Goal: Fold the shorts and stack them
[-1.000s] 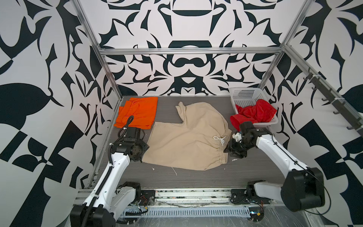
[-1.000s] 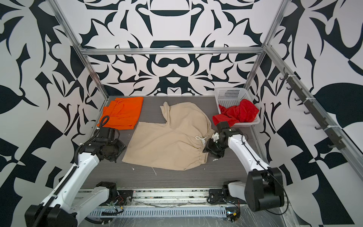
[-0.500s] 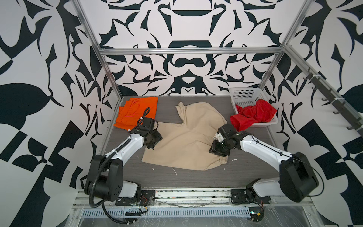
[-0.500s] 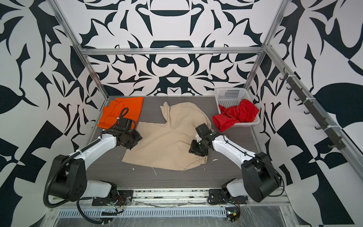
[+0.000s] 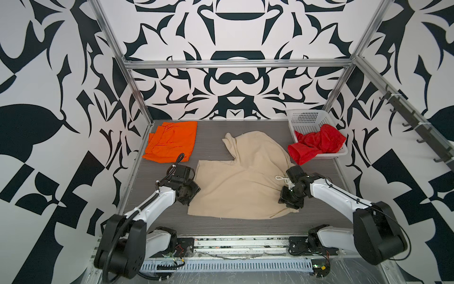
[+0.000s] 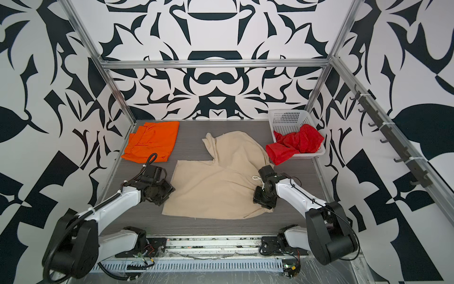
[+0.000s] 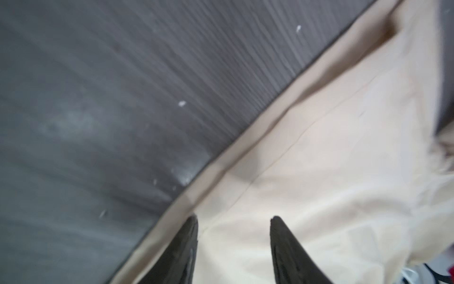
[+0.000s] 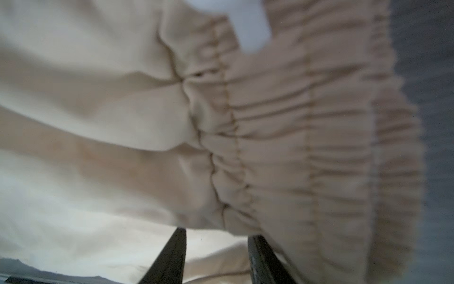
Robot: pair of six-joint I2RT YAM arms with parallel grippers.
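Beige shorts (image 5: 240, 182) lie spread flat on the grey table (image 5: 211, 137), with the gathered waistband (image 8: 319, 147) on their right side. The left gripper (image 7: 233, 217) stands over their left hem, fingers apart and cloth showing in the gap. The right gripper (image 8: 216, 233) stands at the waistband, likewise parted. Blur leaves it unclear whether either pair of tips touches the fabric. Orange shorts (image 5: 172, 142) lie folded beyond the beige pair's left corner, apart from it. Red shorts (image 5: 317, 142) spill over the rim of a white basket (image 5: 307, 118) just beyond the beige pair's right side.
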